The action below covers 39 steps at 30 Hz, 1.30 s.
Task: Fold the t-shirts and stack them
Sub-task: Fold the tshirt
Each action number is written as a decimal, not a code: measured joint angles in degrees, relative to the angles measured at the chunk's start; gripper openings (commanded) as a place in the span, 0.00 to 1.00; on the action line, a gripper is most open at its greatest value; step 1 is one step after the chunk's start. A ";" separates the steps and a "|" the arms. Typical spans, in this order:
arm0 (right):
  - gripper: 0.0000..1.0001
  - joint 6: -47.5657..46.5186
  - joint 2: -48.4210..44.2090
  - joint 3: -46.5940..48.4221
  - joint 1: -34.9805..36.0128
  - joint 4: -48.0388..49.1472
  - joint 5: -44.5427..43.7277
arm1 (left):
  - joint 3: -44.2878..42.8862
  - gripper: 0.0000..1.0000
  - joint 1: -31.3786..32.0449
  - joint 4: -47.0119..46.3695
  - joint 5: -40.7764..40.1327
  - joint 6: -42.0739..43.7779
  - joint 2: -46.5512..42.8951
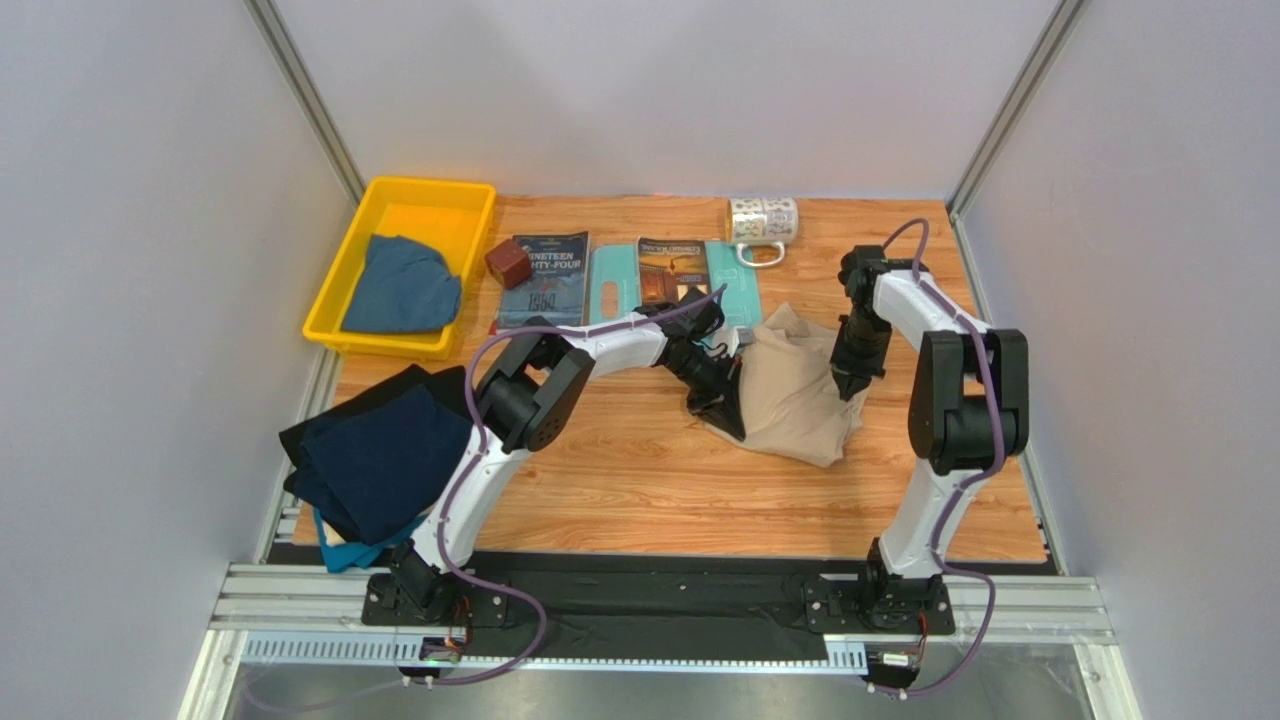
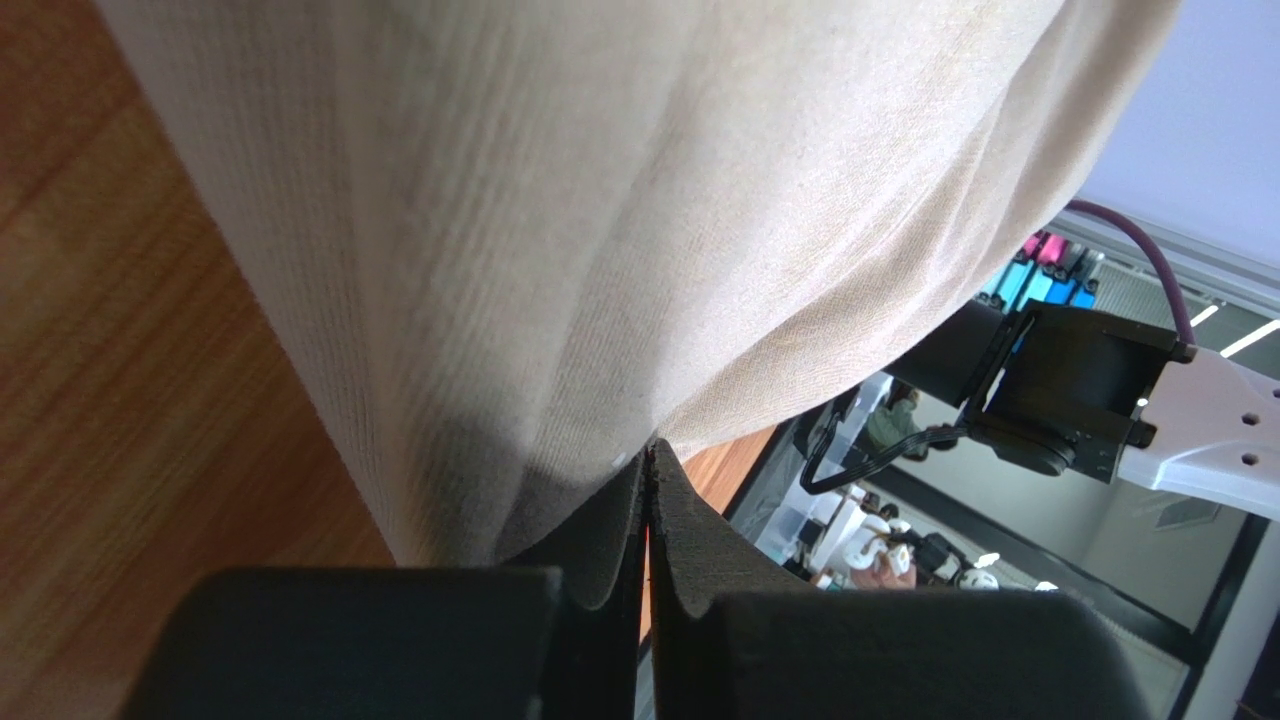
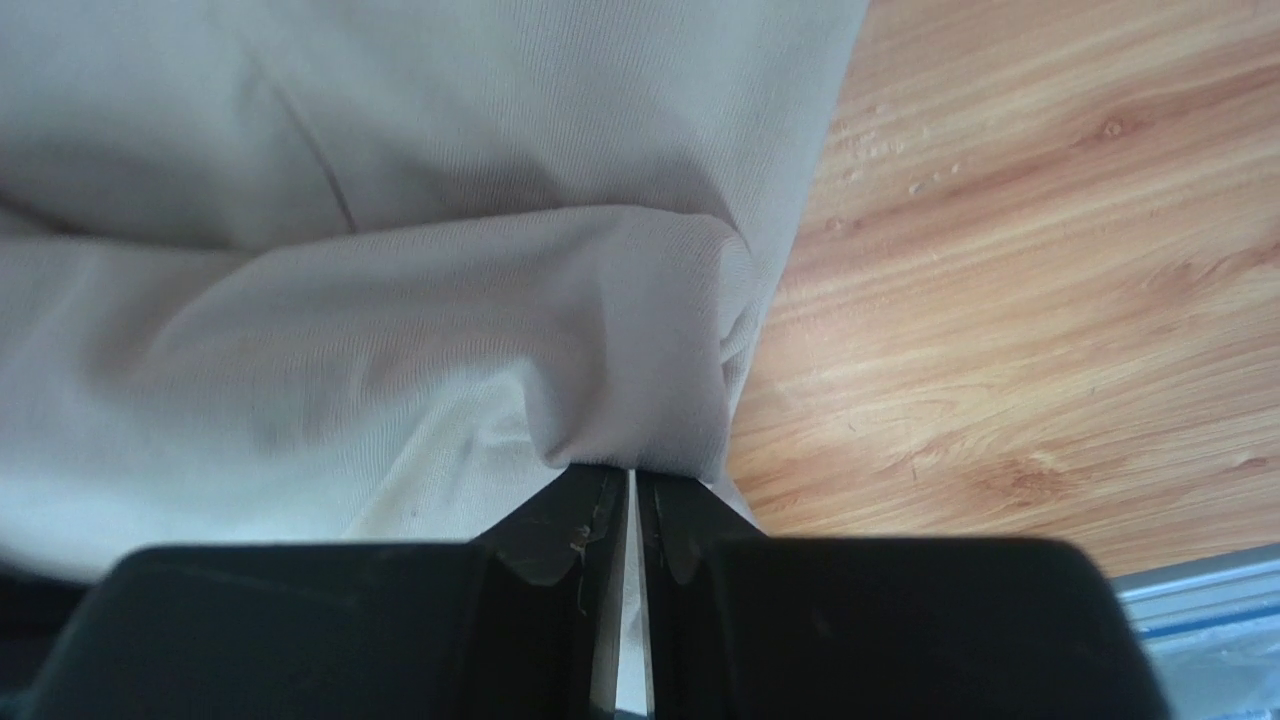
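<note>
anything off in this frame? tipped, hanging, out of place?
Two things. The mug lies on its side at the far edge of the table. The dark navy shirts at left hang over its edge, a teal shirt poking out beneath. The beige shirt is just bunched, mid-fold.

Legible text: one item.

The dark blue book (image 1: 544, 279) lies flat on the surface (image 1: 646, 480), beyond the left end effector (image 1: 729, 405) and to its left. Its cover title, in pale capitals, reads "NINETEEN EIGHTY-FOUR"; the first letters are faint. The smaller lines lower on that cover are too small to read.

The second book (image 1: 672, 270), just beyond the left end effector, has a title band at its top edge: illegible.

The mug (image 1: 763, 221), farther beyond it and slightly to its right, bears dark printed marks: illegible.
</note>
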<state>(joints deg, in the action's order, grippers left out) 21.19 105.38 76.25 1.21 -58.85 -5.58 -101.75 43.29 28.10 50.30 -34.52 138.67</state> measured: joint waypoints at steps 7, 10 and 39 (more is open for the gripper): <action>0.11 2.05 8.81 7.08 0.07 -3.17 -2.08 | -0.11 0.01 -0.09 0.39 0.39 0.39 0.22; 0.11 2.91 8.83 8.31 0.11 -2.99 -2.75 | -0.61 0.01 -0.17 1.18 0.66 0.55 0.52; 0.11 3.21 12.07 14.53 -8.55 -2.23 -5.57 | -2.99 0.06 -1.73 7.72 0.90 3.37 1.40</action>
<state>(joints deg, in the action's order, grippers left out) 24.40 117.45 90.78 -7.33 -61.08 -11.16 -104.75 41.56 35.81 51.20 -31.16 140.07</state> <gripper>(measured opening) 0.105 0.006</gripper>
